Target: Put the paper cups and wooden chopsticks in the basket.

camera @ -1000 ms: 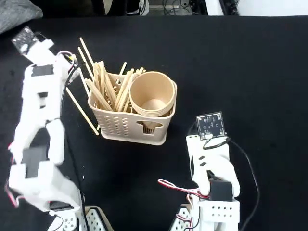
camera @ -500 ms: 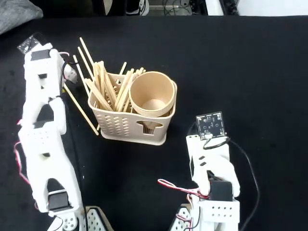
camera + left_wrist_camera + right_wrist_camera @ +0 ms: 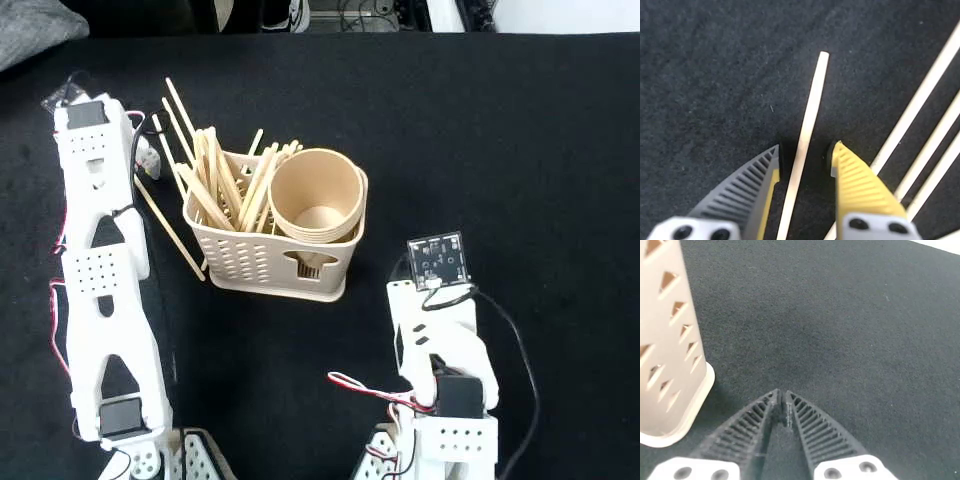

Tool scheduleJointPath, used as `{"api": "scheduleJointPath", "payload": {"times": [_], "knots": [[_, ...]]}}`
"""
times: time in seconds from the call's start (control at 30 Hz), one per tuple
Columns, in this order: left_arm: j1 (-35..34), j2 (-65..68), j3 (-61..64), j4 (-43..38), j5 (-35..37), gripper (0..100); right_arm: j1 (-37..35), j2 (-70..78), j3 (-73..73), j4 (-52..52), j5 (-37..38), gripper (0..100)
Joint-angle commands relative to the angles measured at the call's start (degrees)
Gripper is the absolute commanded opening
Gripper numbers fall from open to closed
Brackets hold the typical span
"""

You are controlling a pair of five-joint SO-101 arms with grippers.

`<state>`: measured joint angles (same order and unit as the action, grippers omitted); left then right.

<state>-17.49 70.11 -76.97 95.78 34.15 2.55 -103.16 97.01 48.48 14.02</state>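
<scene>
My left gripper (image 3: 806,148) is open, one jaw on each side of a loose chopstick (image 3: 813,92). The stick lies flat on the black table (image 3: 715,75), so I can pinch it, but I am not squeezing it yet. My right gripper (image 3: 781,396) is shut and holds nothing. It rests near the basket (image 3: 262,265), out of the way. The cups (image 3: 315,190) sit inside the basket.

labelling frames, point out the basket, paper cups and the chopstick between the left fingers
basket (image 3: 255,262): high view, front wall
paper cups (image 3: 300,185): high view, inner wall
chopstick (image 3: 811,107): left wrist view, mid shaft
</scene>
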Motion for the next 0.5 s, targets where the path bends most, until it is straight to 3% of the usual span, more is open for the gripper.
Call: {"api": "scheduleJointPath", "payload": {"times": [0.0, 0.47], "knots": [[-1.98, 1.58, -7.6, 0.79, 0.09, 17, 0.79, -3.21, -0.4, 0.18, 0.09, 1.1], [-1.45, 2.99, -7.96, 0.7, -2.11, 3, 0.79, -3.21, -0.4, 0.18, 0.09, 1.1]]}}
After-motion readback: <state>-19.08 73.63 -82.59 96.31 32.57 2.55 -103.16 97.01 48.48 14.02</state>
